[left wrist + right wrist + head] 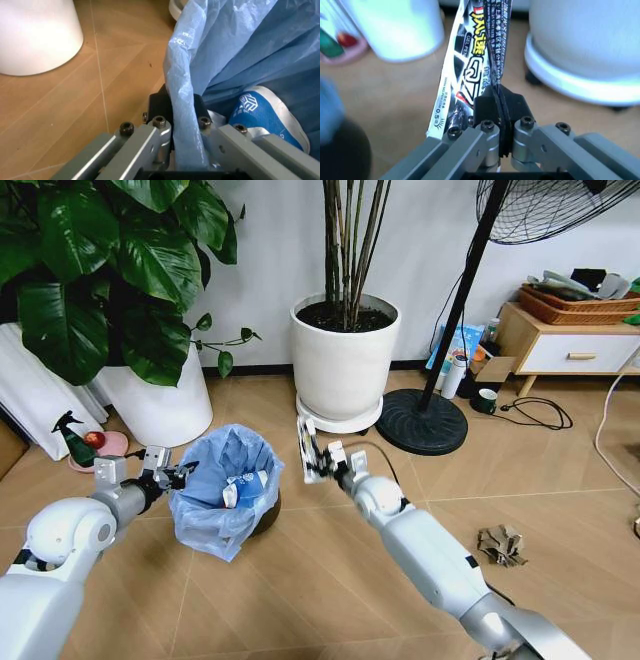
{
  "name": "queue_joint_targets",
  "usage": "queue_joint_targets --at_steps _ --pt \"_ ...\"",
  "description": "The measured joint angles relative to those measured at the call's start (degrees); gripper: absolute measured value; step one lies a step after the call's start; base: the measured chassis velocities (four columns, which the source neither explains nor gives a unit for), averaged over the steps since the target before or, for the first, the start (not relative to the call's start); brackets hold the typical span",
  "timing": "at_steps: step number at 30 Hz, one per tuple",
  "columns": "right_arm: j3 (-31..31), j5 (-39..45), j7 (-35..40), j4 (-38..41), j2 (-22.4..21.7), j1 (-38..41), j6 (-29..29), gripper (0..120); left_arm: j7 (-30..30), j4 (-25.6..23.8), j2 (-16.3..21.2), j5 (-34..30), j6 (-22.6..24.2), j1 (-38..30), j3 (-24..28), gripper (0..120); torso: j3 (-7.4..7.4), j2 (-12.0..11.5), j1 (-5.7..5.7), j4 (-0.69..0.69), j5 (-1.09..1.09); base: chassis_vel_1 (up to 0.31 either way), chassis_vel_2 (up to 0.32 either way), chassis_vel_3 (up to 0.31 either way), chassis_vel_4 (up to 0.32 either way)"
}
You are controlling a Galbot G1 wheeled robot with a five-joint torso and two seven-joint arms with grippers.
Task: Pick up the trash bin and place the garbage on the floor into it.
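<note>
Right claw (312,452) pinching black-white wrapper (305,448) beside trash bin (228,490); left claw (172,474) clamping its rim. Blue wrapper (247,486) inside; you're leaving brown paper (501,545) beyond.

The floor (330,570) is light brown herringbone boards. Just left of the right gripper (318,461) stands the bin (226,490). Beyond the gripper sit a white pot (342,365) and a fan base (420,422). Well right of it lies crumpled brown paper (500,544). Far left stands a spray bottle (74,440).
</note>
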Motion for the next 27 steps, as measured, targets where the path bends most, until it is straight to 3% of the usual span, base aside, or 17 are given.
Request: queue_joint_targets --at_steps 11,17,27 --pt "1.2 7.5 0.9 15.9 -4.2 2.1 -1.2 0 0.1 1.0 -1.0 0.3 0.1 1.2 1.0 0 -0.01 0.0 0.0 -0.01 -0.01 0.0 0.0 0.0 0.0" --pt "-1.4 13.6 0.5 25.1 -6.1 2.5 -2.5 0 -0.1 2.0 -1.2 0.1 0.4 -0.5 3.3 0 -0.01 0.0 0.0 -0.01 0.0 0.0 0.0 0.0 0.0" --pt "-7.4 13.0 -3.3 28.5 -9.5 1.8 -2.1 0 -1.8 5.8 -1.4 -3.0 1.6 -7.7 8.6 0 0.0 0.0 0.0 -0.02 -0.01 0.0 0.0 0.0 0.0"
